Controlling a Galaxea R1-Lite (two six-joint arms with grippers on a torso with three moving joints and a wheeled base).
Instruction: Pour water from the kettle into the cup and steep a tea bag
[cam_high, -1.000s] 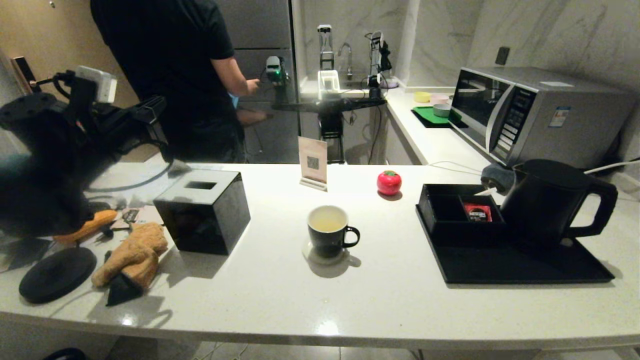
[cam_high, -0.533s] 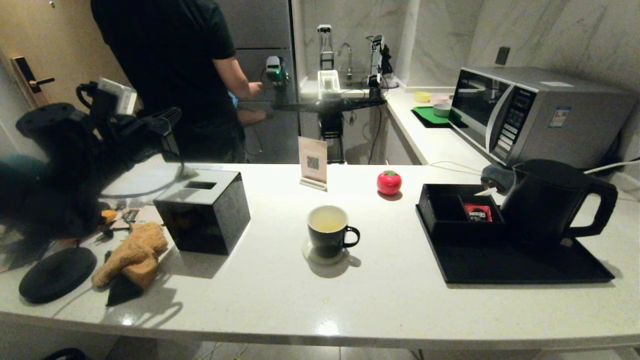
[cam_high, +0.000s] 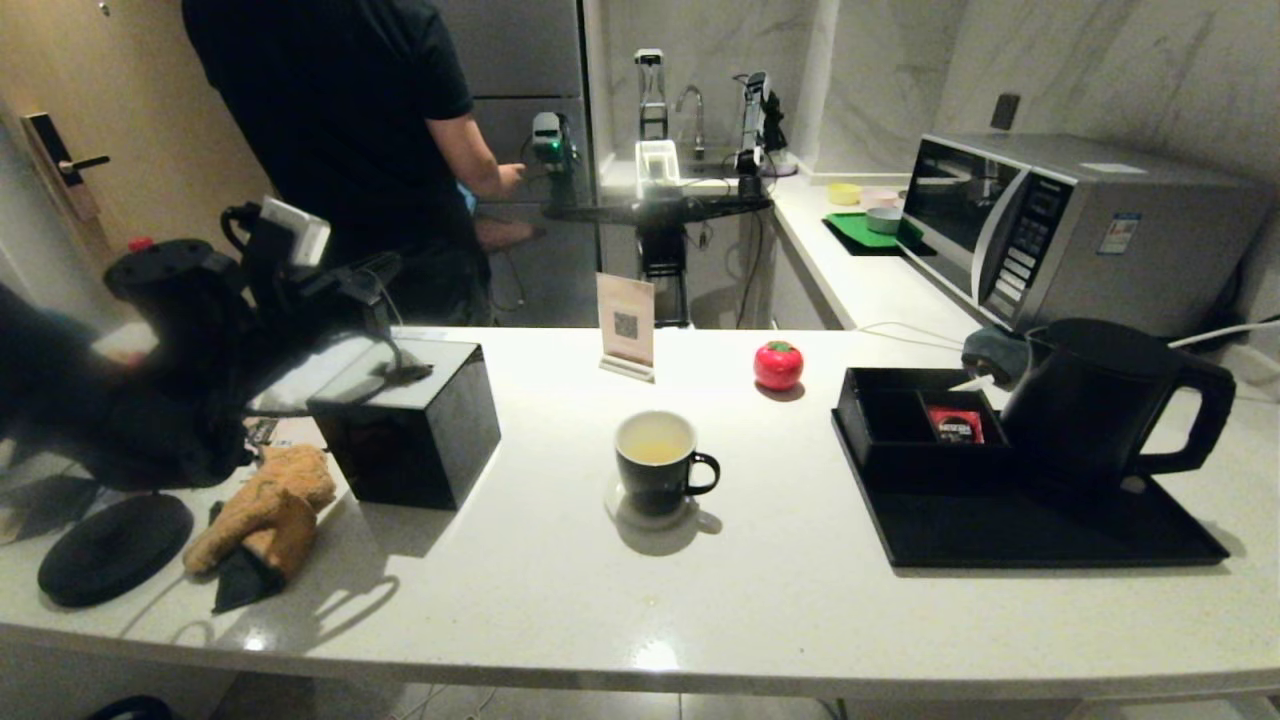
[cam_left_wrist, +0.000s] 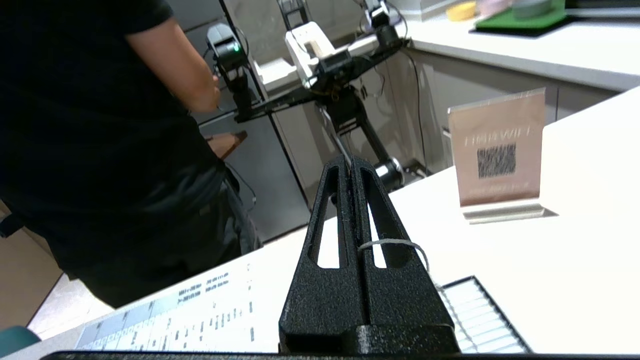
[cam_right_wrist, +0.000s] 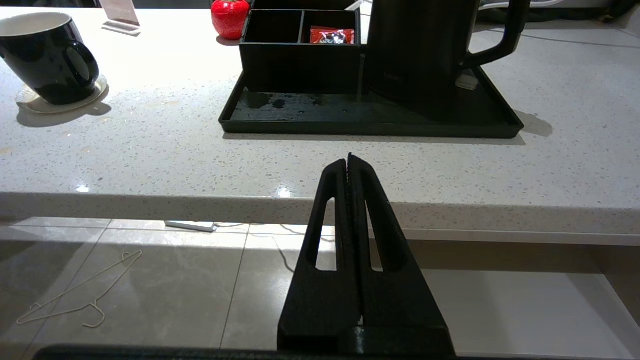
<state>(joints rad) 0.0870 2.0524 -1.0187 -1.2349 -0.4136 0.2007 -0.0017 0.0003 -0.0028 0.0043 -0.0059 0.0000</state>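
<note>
Water: poured into cup.
Kettle: set on tray.
Left pincer: clenched on a thin string; tea bag unseen.
Right pincer: clenched, empty.
Left: steeping.

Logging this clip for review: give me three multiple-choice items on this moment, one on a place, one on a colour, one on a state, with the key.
1. Where does the kettle stand?
A. on the black tray
B. on the microwave
C. beside the tissue box

2. What colour is the cup inside?
A. red
B. white
C. green

3. How is the left pincer?
A. wide open
B. clamped on the cup
C. shut, a thin string looped over one finger

Key: 1 A, the kettle's base sits on the tray; 2 B, the rim and inner wall look white above pale liquid; 3 C, the left wrist view shows the fingers pressed together.
</note>
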